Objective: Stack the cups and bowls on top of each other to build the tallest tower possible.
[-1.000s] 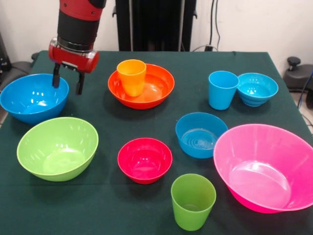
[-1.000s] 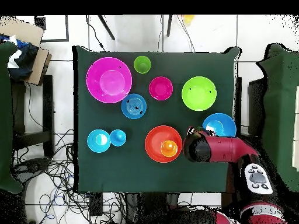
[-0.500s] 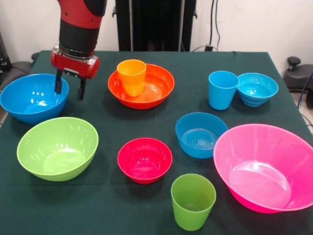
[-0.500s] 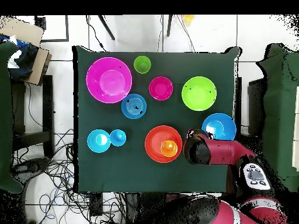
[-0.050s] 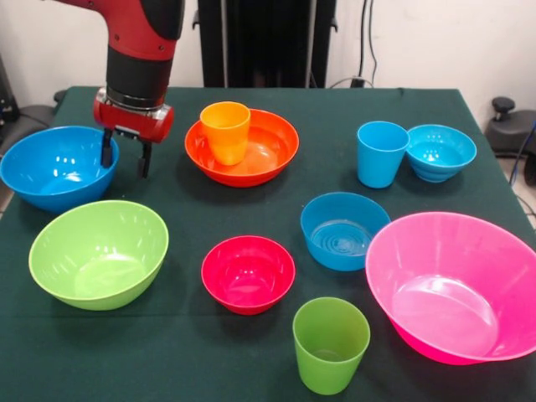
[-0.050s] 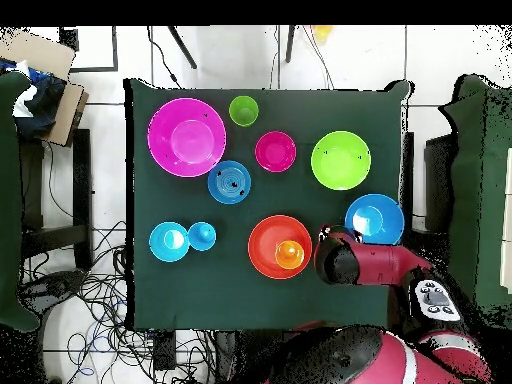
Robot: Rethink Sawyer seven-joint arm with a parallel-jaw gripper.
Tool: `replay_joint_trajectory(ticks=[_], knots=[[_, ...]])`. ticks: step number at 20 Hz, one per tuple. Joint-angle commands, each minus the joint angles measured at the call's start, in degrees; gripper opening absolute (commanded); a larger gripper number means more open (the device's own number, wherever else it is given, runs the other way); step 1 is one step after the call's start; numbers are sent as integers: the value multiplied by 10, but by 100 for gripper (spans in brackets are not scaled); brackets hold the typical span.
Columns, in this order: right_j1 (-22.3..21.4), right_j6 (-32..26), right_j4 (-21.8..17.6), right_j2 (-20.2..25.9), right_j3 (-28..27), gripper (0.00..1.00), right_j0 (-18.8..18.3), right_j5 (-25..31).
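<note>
Nesting upright: orange cup (image 5: 224,131) inside orange bowl (image 5: 272,161).

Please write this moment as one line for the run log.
gripper: open, empty, beside large blue bowl rim | orange cup: upright in orange bowl | other cups, bowls: unstacked

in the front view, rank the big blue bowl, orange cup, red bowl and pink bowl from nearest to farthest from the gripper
Gripper, fingers apart:
1. Big blue bowl, just beside it at the picture's left.
2. Orange cup, standing in the orange bowl.
3. Red bowl, middle front.
4. Pink bowl, far right front.
</note>
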Motion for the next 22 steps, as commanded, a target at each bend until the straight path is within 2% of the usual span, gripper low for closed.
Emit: replay_joint_trajectory(ticks=[1, 8, 10, 13, 22], knots=[[11, 44, 0, 29, -32, 100, 2, -24], [-14, 44, -3, 25, -6, 100, 4, -22], [-13, 47, -3, 22, -3, 100, 10, -25], [13, 55, 1, 14, -19, 100, 23, -35], [10, 53, 5, 14, -19, 100, 25, -26]])
